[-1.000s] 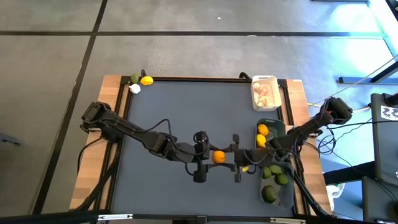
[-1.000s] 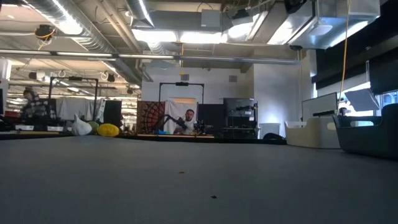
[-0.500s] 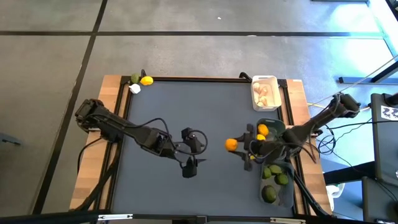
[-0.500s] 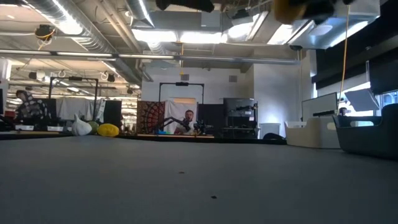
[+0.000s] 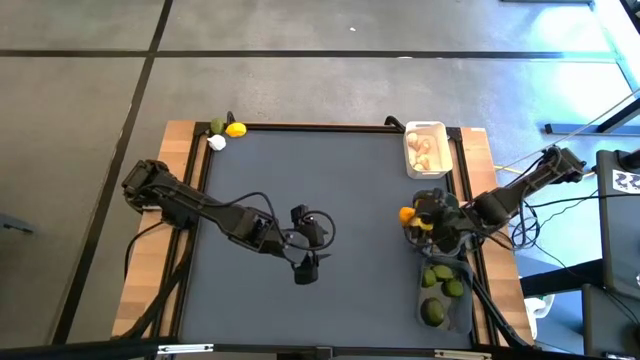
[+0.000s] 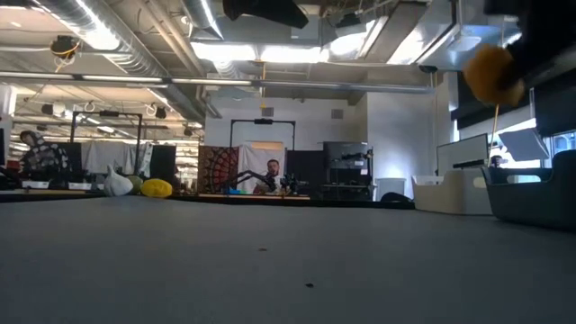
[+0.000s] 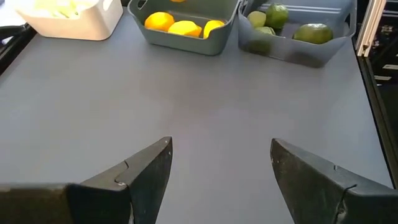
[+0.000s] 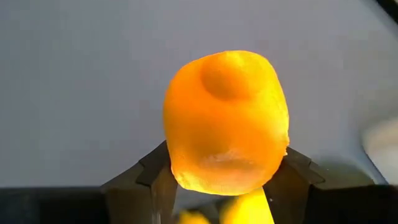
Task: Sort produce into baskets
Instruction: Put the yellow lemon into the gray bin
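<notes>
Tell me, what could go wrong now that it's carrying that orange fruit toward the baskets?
The right gripper pinches only the bottom of the round orange fruit, so it might slip out and roll off across the mat. Released too early, at the edge of the dark basket, it could bounce out or land among the limes next door.

From my station this reads as a robotics lab or industrial workshop: exposed silver ducts (image 6: 135, 54) and fluorescent lights (image 6: 261, 49) run under an open ceiling. Beyond my table (image 6: 288, 261) I see benches crowded with equipment (image 6: 270, 184), a person (image 6: 273, 171) seated there, and a bare concrete floor (image 5: 300, 30).
</notes>
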Controlling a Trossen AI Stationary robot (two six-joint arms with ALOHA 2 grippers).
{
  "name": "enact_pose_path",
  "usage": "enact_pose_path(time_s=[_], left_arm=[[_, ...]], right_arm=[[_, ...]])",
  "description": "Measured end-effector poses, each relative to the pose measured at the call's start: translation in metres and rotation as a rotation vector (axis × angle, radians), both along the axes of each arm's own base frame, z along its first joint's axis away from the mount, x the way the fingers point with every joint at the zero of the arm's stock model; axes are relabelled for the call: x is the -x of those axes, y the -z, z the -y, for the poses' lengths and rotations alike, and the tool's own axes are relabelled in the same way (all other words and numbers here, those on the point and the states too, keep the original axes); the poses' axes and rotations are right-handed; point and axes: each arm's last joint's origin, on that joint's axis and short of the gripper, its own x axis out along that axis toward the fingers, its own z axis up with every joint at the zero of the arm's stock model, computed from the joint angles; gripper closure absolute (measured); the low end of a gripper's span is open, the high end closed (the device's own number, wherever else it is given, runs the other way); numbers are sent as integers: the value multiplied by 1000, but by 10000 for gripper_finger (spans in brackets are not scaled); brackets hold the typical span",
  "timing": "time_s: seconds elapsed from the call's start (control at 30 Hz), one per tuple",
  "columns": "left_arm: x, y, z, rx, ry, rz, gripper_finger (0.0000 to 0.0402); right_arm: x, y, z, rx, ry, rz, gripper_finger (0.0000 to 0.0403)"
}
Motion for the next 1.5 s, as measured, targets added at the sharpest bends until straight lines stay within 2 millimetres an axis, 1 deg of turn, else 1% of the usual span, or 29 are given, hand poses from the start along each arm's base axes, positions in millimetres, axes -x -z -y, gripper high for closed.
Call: enact_pose_path(time_s=[0.13, 0.27, 0.37, 0.6, 0.83, 1.0, 1.07, 1.33, 1.5], left_arm=[[0, 0, 0, 0, 0, 0, 135], [0, 0, 0, 0, 0, 0, 135], [0, 0, 0, 0, 0, 0, 135], [0, 0, 0, -6, 4, -1, 135], [0, 0, 0, -8, 7, -2, 135], [0, 0, 0, -2, 2, -1, 135], [0, 0, 0, -2, 1, -1, 135], [-1, 0, -2, 2, -9, 0, 135], [-1, 0, -2, 5, -10, 1, 135]], right_arm=[[13, 7, 7, -28, 98, -139, 217], [21, 11, 10, -52, 197, -231, 217], [25, 12, 12, -73, 255, -264, 216], [27, 12, 12, -115, 338, -259, 216], [27, 14, 12, -129, 370, -249, 216], [30, 36, 12, -166, 390, -315, 216], [29, 44, 11, -188, 399, -316, 216], [25, 47, 9, -181, 407, -336, 216], [23, 52, 6, -167, 335, -416, 216]])
